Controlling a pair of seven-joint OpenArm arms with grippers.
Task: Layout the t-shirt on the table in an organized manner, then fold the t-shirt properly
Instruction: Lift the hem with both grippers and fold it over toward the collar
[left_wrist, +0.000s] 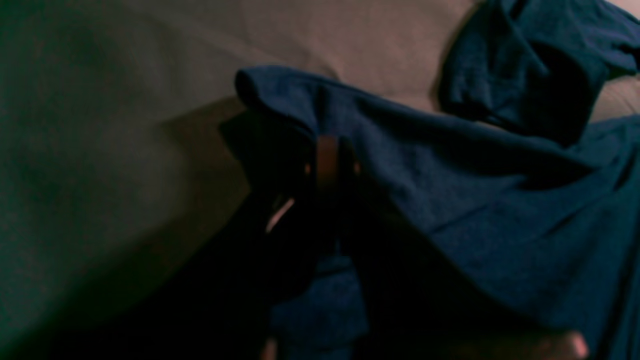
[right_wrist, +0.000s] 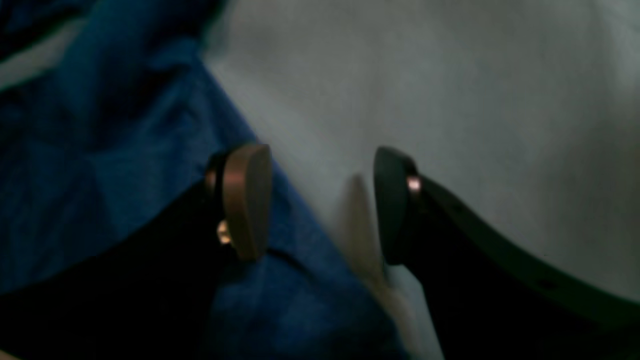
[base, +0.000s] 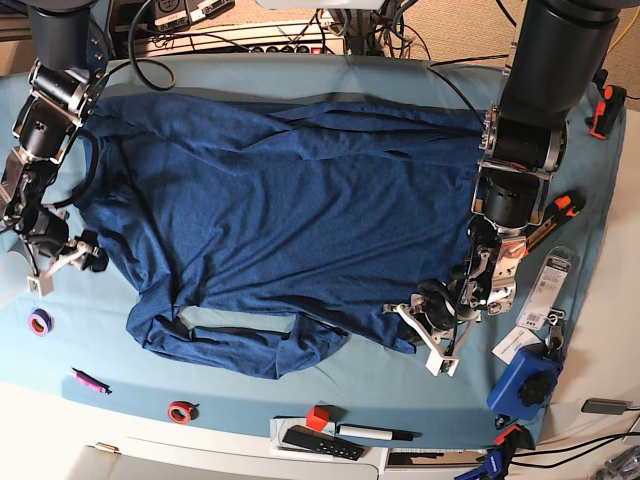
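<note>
T-shirt (base: 270, 210) is spread mostly flat on the table (base: 400, 385) — one corner pinched by the left gripper (base: 428, 318), the right gripper (right_wrist: 320, 200) released — folding not begun.

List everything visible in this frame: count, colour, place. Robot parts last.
t-shirt: one, dark navy, spread across the table, lower hem bunched.
table: one, light teal cover.
tape rolls: two, purple and red, front left.
pink pen: one, front left.
black marker: one, front edge.
blue tool: one, front right.
left gripper: jaws shut on the t-shirt edge.
right gripper: jaws open at the shirt's other edge.
</note>
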